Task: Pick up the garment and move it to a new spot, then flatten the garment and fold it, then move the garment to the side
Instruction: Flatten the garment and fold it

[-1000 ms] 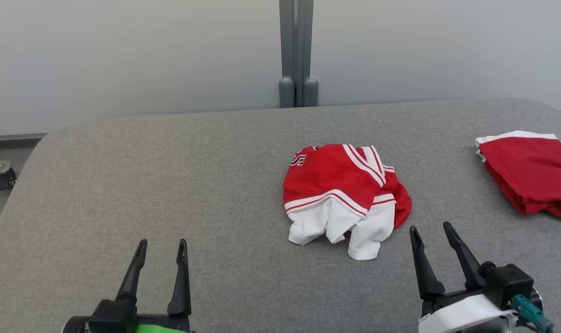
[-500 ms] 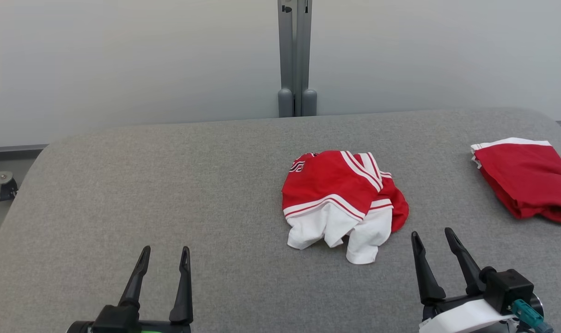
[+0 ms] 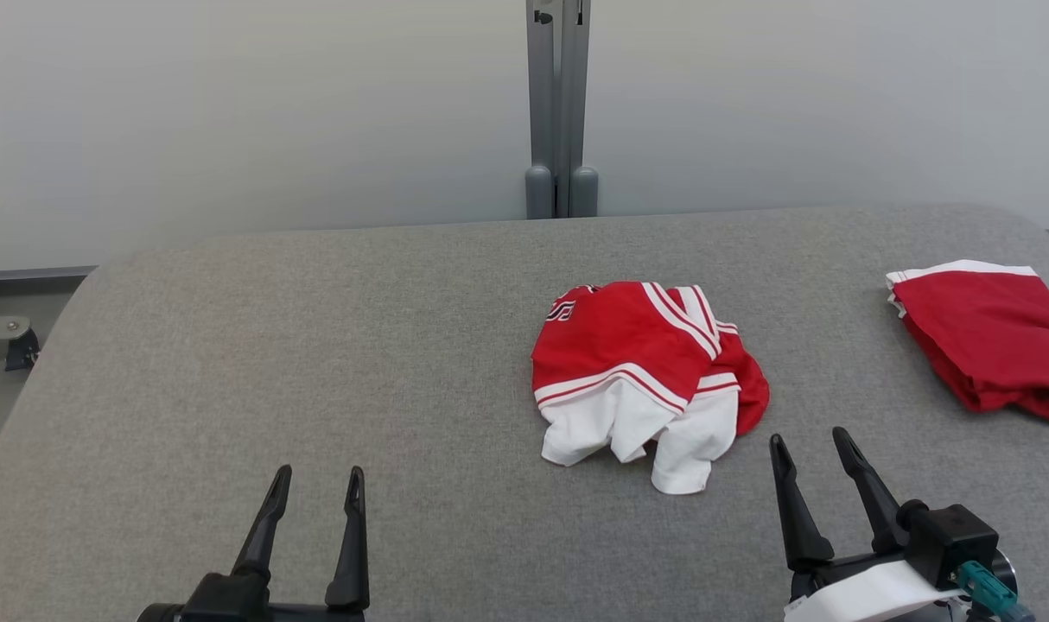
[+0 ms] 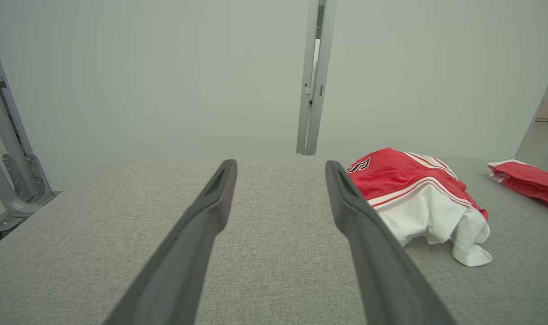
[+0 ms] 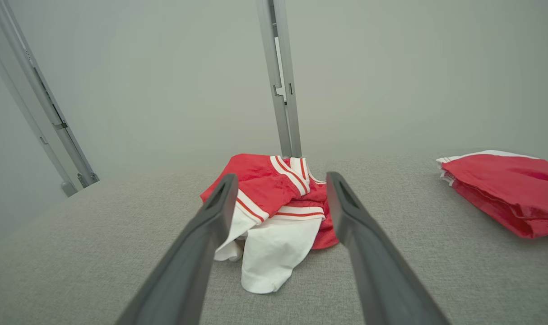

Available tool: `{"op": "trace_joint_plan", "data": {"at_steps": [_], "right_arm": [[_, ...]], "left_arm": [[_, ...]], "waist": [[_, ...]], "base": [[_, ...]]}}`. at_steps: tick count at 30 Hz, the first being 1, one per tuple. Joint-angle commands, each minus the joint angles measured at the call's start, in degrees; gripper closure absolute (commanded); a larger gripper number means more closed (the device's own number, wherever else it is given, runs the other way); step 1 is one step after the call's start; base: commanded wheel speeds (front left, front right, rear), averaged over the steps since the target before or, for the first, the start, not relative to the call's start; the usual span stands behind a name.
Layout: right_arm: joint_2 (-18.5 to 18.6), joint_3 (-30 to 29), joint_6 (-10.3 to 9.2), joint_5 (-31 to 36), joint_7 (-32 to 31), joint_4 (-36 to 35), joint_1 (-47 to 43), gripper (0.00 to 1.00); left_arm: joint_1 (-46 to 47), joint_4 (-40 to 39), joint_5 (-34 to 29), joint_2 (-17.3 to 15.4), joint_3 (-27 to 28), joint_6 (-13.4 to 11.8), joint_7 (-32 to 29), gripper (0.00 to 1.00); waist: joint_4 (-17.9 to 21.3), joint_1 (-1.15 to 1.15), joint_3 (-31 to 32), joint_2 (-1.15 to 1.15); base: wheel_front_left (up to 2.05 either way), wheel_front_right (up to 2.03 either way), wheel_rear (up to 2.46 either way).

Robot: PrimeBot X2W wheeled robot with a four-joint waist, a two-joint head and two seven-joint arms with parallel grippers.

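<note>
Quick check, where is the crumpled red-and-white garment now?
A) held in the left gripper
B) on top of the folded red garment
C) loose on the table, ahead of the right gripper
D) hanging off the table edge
C: the crumpled garment lies untouched on the table, just beyond the open right gripper.

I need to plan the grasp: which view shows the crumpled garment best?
Head view: whole crumpled garment, unobstructed, from above. Both wrist views show it low and side-on, a finger covering one edge.
</note>
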State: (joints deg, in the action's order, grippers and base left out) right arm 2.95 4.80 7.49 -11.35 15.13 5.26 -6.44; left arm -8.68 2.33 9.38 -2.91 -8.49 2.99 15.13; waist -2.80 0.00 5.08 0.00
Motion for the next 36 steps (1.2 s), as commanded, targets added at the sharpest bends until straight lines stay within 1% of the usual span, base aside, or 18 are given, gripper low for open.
{"op": "trace_joint_plan", "data": {"at_steps": [1,29,32,34,36], "right_arm": [[0.0,0.0,0.0,0.1,0.0,-0.1,0.0,0.0],[-0.1,0.1,0.0,-0.6,0.0,0.2,0.3,0.0],[0.0,-0.4,0.0,-0.8,0.0,0.1,0.8,0.0],[0.0,-0.8,0.0,-0.5,0.0,-0.3,1.3,0.0],[0.0,-1.3,0.0,0.0,0.0,-0.4,1.6,0.0]], "left_arm": [[-0.5,0.3,0.0,0.0,0.0,-0.3,0.0,0.0],[0.3,0.6,0.3,0.0,-0.8,-1.6,0.0,0.0],[0.9,1.1,-0.4,0.0,-1.6,-1.0,0.0,0.0],[2.4,2.0,-0.9,0.0,-3.3,0.0,0.0,0.0],[4.4,3.0,0.4,0.0,-5.5,0.9,0.0,0.0]], "waist": [[-0.1,0.0,-0.1,0.0],[-0.1,0.0,-0.7,0.0],[0.4,0.0,-1.2,0.0],[1.1,0.0,-2.2,0.0],[1.8,0.0,-3.3,0.0]], "base": [[0.0,0.0,0.0],[0.0,0.0,0.0],[0.0,0.0,0.0],[0.0,0.0,0.0],[0.0,0.0,0.0]]}}
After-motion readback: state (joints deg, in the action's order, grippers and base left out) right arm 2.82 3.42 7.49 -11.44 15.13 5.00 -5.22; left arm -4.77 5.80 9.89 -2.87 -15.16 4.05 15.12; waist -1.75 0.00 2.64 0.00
